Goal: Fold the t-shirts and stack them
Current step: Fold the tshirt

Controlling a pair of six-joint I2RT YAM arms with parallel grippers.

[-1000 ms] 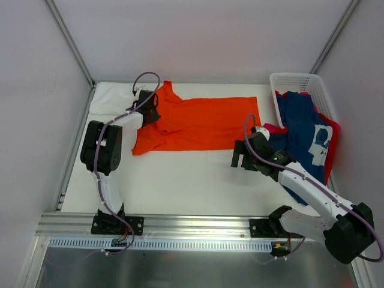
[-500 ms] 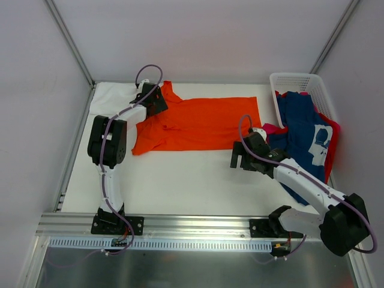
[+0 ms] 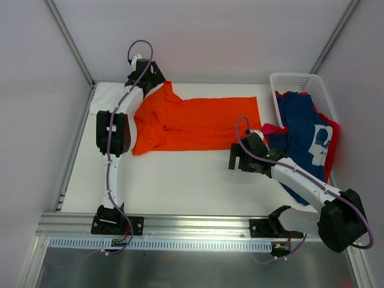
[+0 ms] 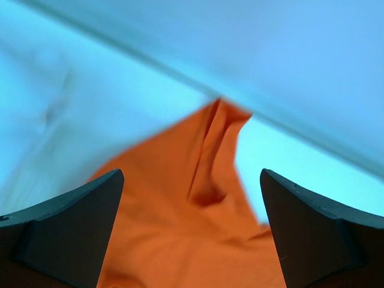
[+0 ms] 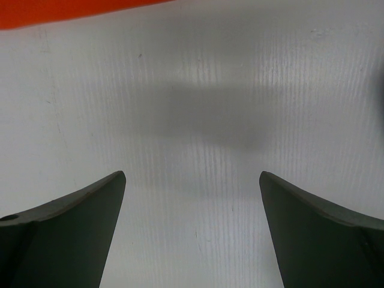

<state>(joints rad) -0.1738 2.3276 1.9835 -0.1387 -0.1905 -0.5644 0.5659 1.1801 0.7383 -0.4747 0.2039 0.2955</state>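
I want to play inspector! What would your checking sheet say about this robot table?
Surface: white table, with shirts lying on it.
Job's things: orange t-shirt spread flat; white t-shirt at the far left corner; navy t-shirt and pink-red t-shirt heaped unfolded, spilling out of the white basket.
Clutter: the basket at the far right; nothing else seen.
Grippers: left gripper open above the orange t-shirt's far left end, holding nothing; right gripper open above bare table.
Cables: purple cable looping along each arm.
Surroundings: plain white walls; metal rail at the near edge.
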